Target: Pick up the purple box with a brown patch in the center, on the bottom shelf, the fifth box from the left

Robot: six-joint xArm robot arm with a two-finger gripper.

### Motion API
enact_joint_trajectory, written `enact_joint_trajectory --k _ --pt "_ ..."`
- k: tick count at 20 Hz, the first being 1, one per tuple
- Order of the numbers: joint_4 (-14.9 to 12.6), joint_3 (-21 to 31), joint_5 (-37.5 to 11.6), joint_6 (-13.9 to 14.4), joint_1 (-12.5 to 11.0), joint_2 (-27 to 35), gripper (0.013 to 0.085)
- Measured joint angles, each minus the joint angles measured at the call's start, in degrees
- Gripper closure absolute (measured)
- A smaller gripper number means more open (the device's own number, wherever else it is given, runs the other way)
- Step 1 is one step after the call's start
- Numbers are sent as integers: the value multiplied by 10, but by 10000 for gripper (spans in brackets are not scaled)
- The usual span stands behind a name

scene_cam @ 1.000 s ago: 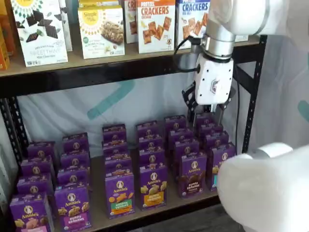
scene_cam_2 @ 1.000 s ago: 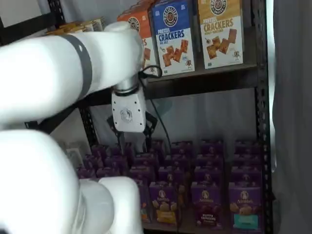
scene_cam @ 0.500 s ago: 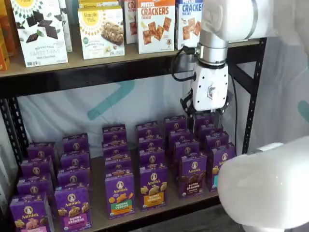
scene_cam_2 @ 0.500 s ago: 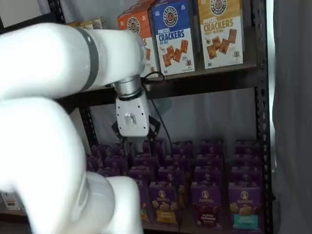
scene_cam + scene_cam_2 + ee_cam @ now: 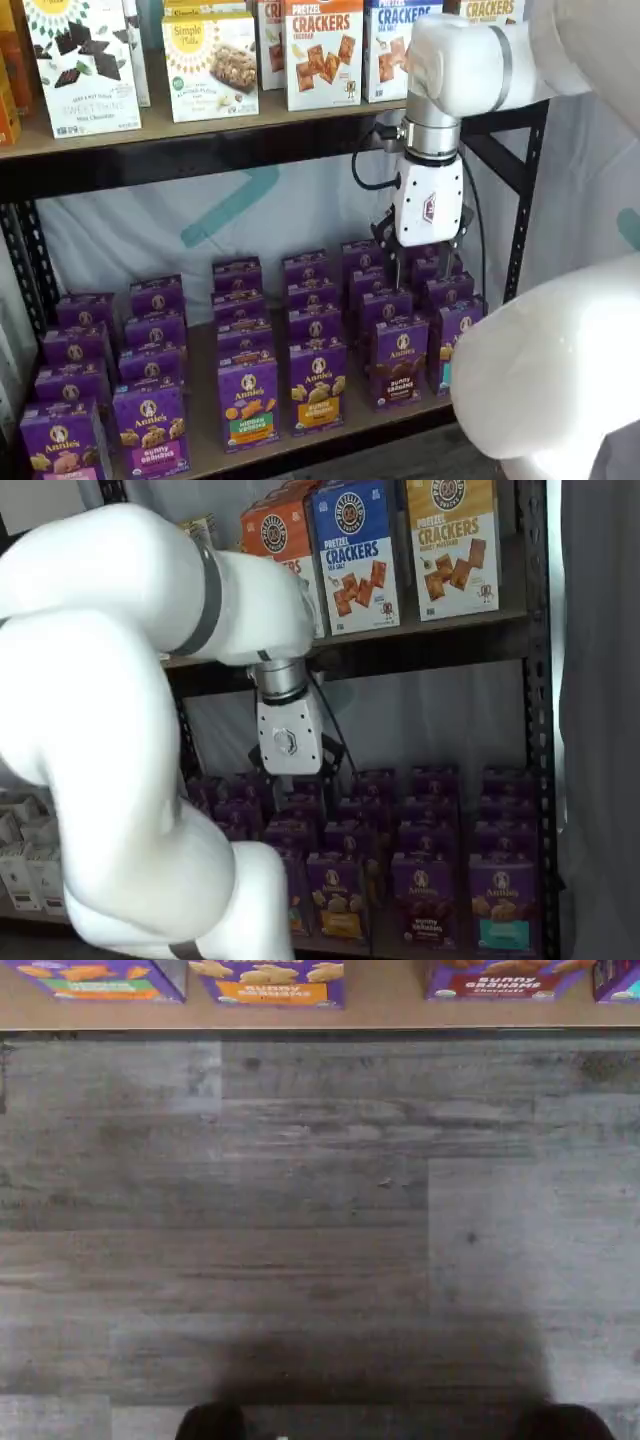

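- Purple box [image 5: 399,361] with the brown centre patch stands upright at the front of its column on the bottom shelf [image 5: 330,432]; same carton shows in a shelf view [image 5: 424,901], between an orange-banded carton and a teal-banded one.
- Untouched: nothing grips or leans on it, and it sits square with its row.
- Gripper [image 5: 418,262] hangs from the white arm [image 5: 470,65] out in front of the shelf, above and in front of the target, well clear of its front face.
- Jaws: black fingers show below the white body in both shelf views, and they stand wide apart with nothing between them. In a shelf view the gripper [image 5: 293,780] only overlaps the back rows.
- Wrist view looks mostly at grey plank floor [image 5: 320,1220]; only the lower edges of front-row cartons and the tan shelf lip appear, the brown-patch carton's base [image 5: 488,980] among them.
- Upper shelf carries cracker boxes [image 5: 322,52], not involved.
- Progress, as judged: approach stage only. No contact, no grasp, no lift.
- Left to do: bring the jaws forward and down to the front carton, straddle it, close, then draw it out without dragging its close neighbours.
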Motion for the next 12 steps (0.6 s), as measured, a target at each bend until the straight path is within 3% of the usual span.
enact_joint_trajectory --k 12 --pt "-4 31 -138 -31 -30 92 130"
